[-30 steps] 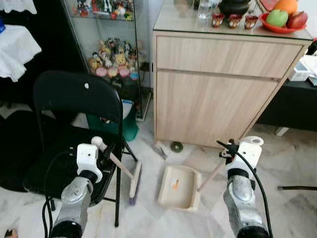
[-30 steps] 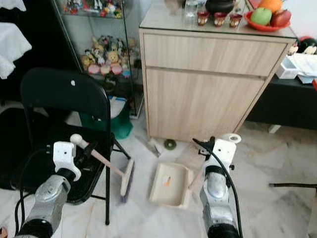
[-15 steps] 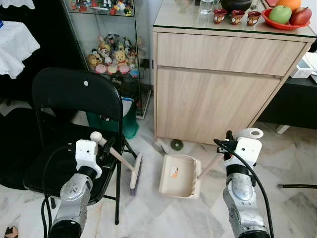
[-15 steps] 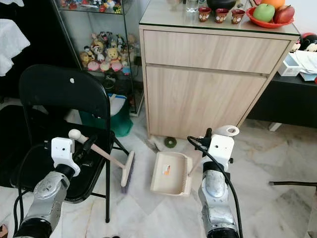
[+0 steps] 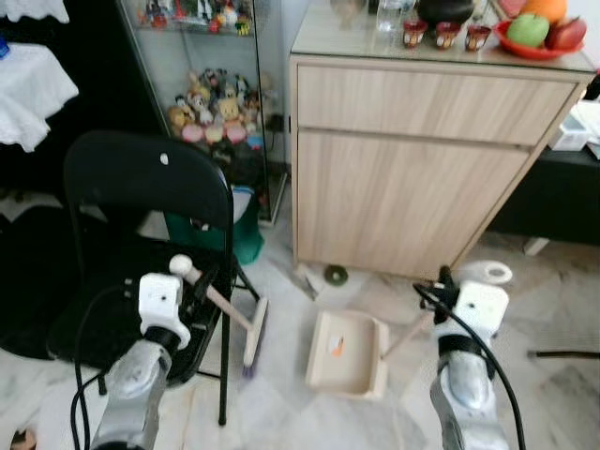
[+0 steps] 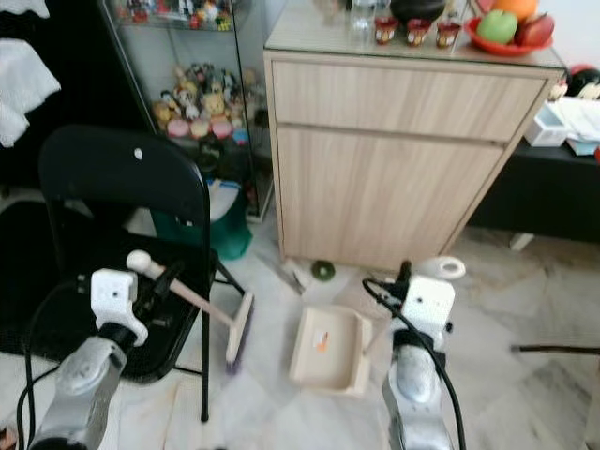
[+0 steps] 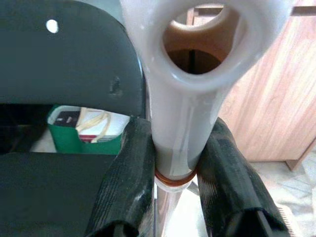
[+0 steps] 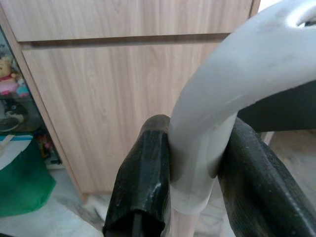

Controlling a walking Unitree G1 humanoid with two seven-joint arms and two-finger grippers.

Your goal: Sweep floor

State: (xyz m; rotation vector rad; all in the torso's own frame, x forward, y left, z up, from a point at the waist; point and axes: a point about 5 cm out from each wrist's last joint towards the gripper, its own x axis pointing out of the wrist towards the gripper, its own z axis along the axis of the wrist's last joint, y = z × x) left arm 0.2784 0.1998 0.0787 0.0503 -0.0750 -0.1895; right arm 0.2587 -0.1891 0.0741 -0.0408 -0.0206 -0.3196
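With the left gripper (image 7: 174,170) clamped on the broom (image 5: 251,336) and the right gripper (image 8: 193,173) on the dustpan (image 5: 349,352), we had drawn the pan back from its forward position, its orange sticker in view and no litter to be seen in it.

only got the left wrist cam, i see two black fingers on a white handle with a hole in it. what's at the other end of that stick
Observer: A small broom head, resting on the marble floor beside the black folding chair.
Operator: is the other arm doing anything
Observer: Yes. The right gripper is shut on the dustpan handle, its fingers clamped either side of the grey bar.
Operator: where's the pan sitting
Observer: The beige dustpan lies on the floor in front of the wooden cabinet, apart from the broom head and to its right.
Operator: anything in it
Observer: Only a small orange and white sticker; no litter to be seen.
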